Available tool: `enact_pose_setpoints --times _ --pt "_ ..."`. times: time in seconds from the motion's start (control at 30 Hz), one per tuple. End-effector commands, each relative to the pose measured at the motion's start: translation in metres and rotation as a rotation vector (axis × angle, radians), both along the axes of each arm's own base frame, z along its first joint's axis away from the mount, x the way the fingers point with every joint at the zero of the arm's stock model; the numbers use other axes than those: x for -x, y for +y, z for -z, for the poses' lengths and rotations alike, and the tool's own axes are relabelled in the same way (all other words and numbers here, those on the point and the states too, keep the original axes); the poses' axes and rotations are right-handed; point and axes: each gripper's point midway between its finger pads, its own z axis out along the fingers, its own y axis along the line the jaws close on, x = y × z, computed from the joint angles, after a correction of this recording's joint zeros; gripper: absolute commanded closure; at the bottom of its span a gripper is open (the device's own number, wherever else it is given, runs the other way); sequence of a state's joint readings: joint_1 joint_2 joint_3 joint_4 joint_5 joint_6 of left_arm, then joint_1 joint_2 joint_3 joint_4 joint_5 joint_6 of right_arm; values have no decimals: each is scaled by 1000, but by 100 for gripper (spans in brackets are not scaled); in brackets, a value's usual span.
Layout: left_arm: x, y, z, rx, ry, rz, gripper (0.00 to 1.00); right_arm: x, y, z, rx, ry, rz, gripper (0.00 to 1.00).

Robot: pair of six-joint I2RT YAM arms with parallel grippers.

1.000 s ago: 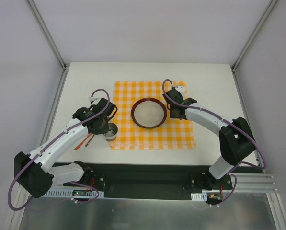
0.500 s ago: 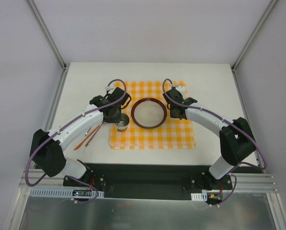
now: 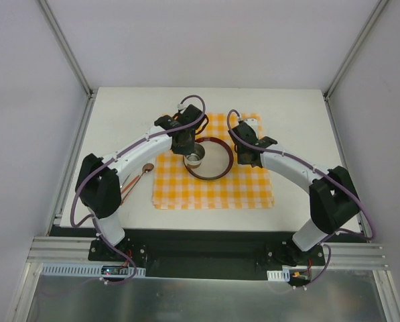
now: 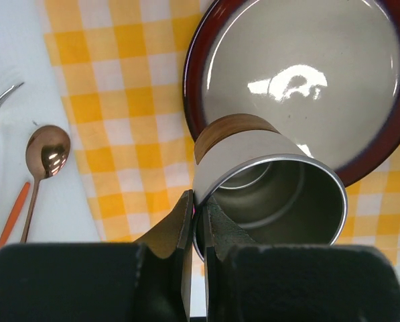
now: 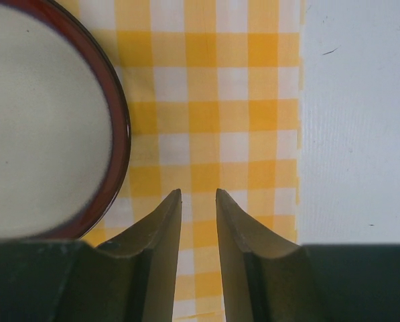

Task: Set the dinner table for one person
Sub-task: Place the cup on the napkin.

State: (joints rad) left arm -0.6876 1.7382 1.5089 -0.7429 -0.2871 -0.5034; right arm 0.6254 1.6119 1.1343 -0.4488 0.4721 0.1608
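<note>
I found the left fingers [image 4: 179, 231] pinched on the rim of the steel cup [image 4: 253, 151], which hung over the left edge of the plate [image 4: 287, 40]. Bare checked cloth [image 4: 119, 100] on the counter [image 3: 119, 114] lay just left of it, on the left arm's side. The right fingers [image 5: 161, 231], narrowly parted and empty, hovered right of the plate.

Held cup [image 3: 195, 159] overhangs plate [image 3: 217, 162]; right cloth [image 3: 253, 191] open.

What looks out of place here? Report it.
The steel cup, pinched at its rim by the left gripper, is over the left rim of the plate, not beside it. The spoon lies slanted off the cloth.
</note>
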Motion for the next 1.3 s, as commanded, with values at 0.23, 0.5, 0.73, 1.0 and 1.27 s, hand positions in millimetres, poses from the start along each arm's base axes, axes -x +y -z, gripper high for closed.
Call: enact_pose_setpoints --times 0.23,0.5,0.73,1.0,1.27 --pt "-14 -30 -13 51 -33 69 100 -20 36 -70 -150 -207 -143 67" --pt "-8 -21 -24 50 -66 59 100 -19 62 -105 -286 -393 -215 62" --pt "-3 -18 -30 59 -78 56 100 -12 56 -134 -355 -536 -207 59" --pt "0 -19 -34 77 -87 52 100 -5 59 -158 -492 -666 -209 59" --pt "0 -22 -39 89 -105 70 100 -3 88 -153 -493 -605 -283 59"
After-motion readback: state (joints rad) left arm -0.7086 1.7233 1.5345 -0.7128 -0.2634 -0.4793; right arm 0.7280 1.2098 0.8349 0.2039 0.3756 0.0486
